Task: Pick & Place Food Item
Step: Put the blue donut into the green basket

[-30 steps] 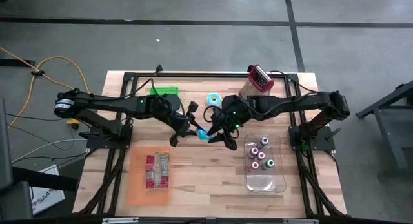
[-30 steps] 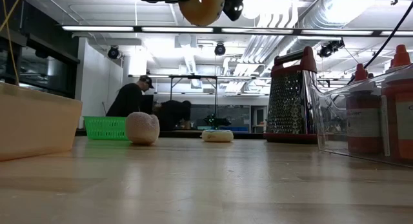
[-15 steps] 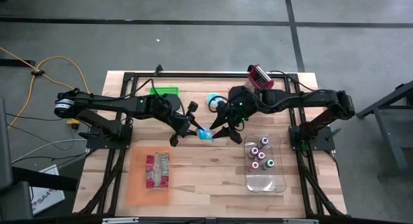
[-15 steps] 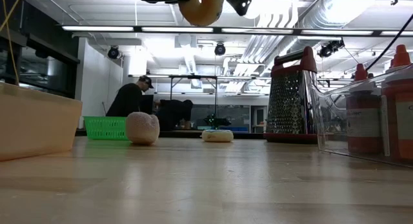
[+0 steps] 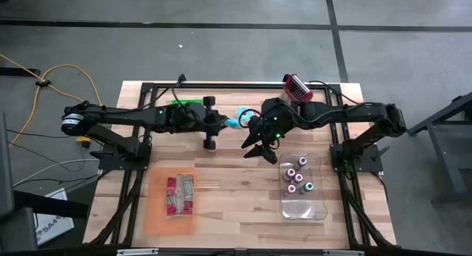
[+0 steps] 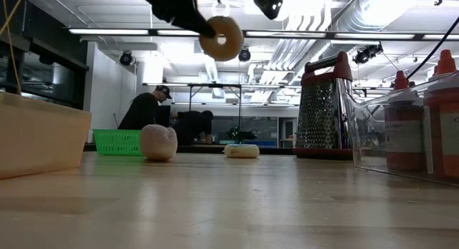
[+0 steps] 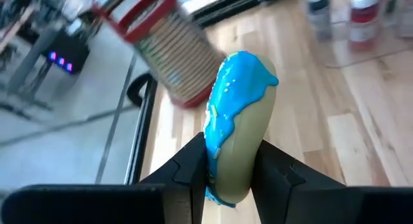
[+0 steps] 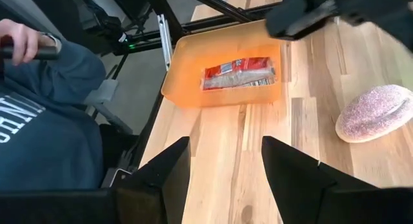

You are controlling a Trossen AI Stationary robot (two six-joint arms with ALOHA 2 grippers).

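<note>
Left hand (image 7: 233,175) pinches the blue-iced doughnut (image 7: 237,130), hiding its lower edge; right hand (image 8: 224,162) gapes empty.

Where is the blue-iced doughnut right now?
The blue-iced doughnut is off the table, pinched in the left gripper near the table's middle in the high view, just left of the open right gripper.

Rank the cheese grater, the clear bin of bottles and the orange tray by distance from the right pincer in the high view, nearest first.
From the right pincer, open above mid-table:
1. Clear bin of bottles, toward the table's right front.
2. Cheese grater, at the far right edge; only a little farther than the bin.
3. Orange tray, at the left front, clearly farthest.
</note>
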